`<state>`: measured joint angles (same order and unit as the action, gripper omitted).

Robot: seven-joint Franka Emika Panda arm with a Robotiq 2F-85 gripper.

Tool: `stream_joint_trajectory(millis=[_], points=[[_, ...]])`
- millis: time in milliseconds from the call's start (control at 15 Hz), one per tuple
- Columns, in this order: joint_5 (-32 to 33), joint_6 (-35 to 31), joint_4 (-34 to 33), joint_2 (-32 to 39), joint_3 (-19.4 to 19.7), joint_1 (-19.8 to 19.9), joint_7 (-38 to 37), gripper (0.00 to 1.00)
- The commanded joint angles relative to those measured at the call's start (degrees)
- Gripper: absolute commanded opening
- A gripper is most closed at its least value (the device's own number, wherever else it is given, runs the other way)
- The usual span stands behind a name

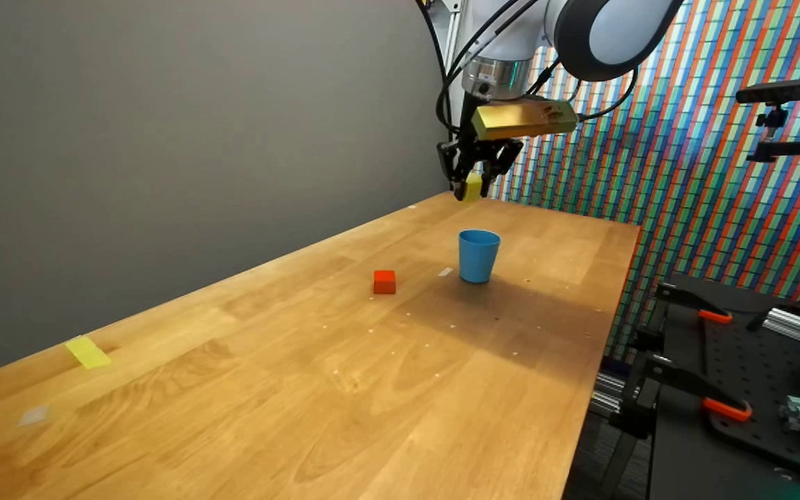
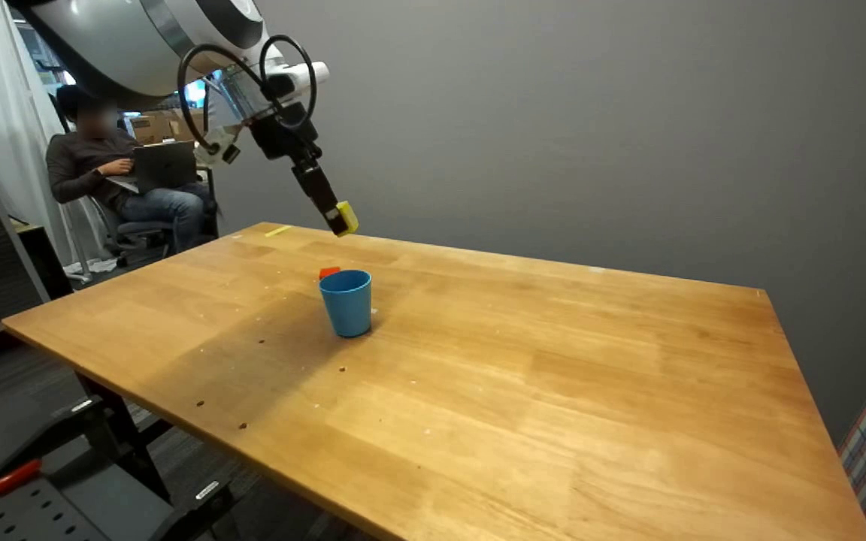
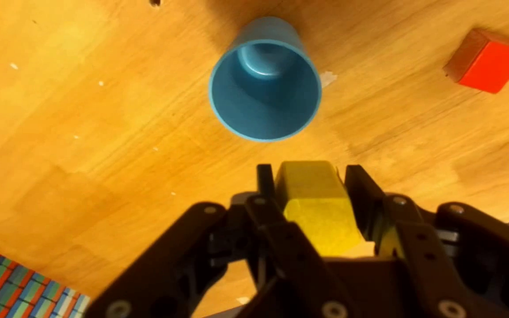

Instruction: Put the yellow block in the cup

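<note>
Yellow block (image 2: 349, 217) is hanging above the cup (image 2: 348, 309); the tool (image 3: 311, 182) is pinching it by two opposite sides, likely leaving its bottom free for dropping, while the cup is standing upright, mouth facing up for receiving it.

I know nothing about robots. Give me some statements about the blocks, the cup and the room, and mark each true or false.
1. The gripper holds the yellow block above the table. True.
2. The red block and the cup both rest on the table. True.
3. The cup is tipped onto its side. False: it stands upright.
4. The red block is inside the cup. False: it sits outside, apart from it.
5. In an exterior view, a person sits with a laptop. True.
6. The yellow block is in the cup. False: the gripper has it.
</note>
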<state>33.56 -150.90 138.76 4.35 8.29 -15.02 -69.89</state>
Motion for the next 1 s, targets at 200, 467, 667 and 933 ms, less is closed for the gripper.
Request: stream_joint_trajectory(millis=[200, 467, 667, 933], points=[[-7.3, 0.7, 1.8, 1.4, -5.3, 6.3, 1.1, 0.2], [-12.7, 0.3, 2.4, 4.0, -6.5, 7.0, 3.8, 0.2], [-11.3, -1.9, 2.3, 5.2, -5.7, 6.6, 3.7, 0.21], [-9.3, -4.4, 1.7, 5.4, -4.8, 6.3, 3.7, 0.21]])
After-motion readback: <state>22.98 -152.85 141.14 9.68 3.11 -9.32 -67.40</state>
